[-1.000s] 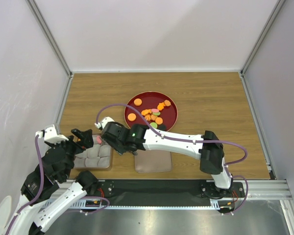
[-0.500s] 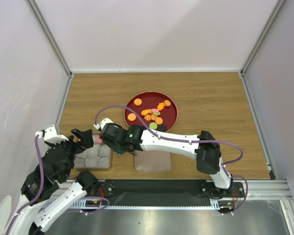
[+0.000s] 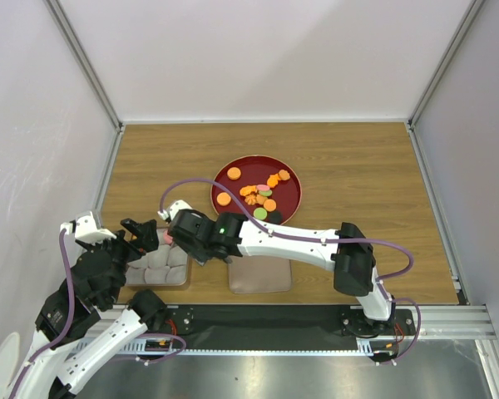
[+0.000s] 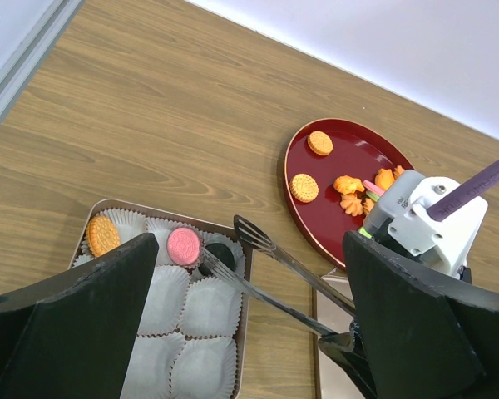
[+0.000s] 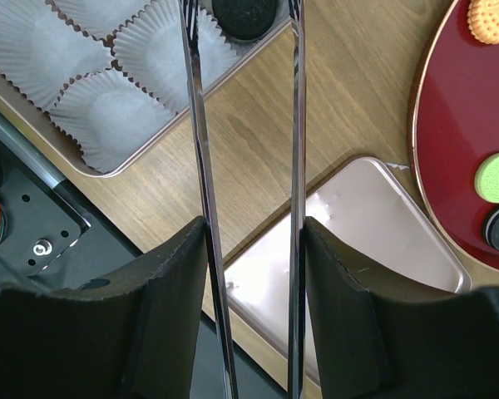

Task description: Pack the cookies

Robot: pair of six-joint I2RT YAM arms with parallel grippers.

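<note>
right tool (image 5: 254,332) holding tongs (image 5: 197,125) | tray (image 4: 133,204): three cookies (image 4: 184,246) | plate (image 4: 358,156): many more

Cookies (image 3: 262,193) on plate (image 3: 289,196), behind lid (image 3: 260,276)

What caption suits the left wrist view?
Metal tongs at a tin of paper cups holding three cookies; more on the red plate.

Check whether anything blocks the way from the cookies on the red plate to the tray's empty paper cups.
Nothing visible blocks the cookies: only bare table lies between plate and tray; the lid sits aside, tongs hover over the tray.
</note>
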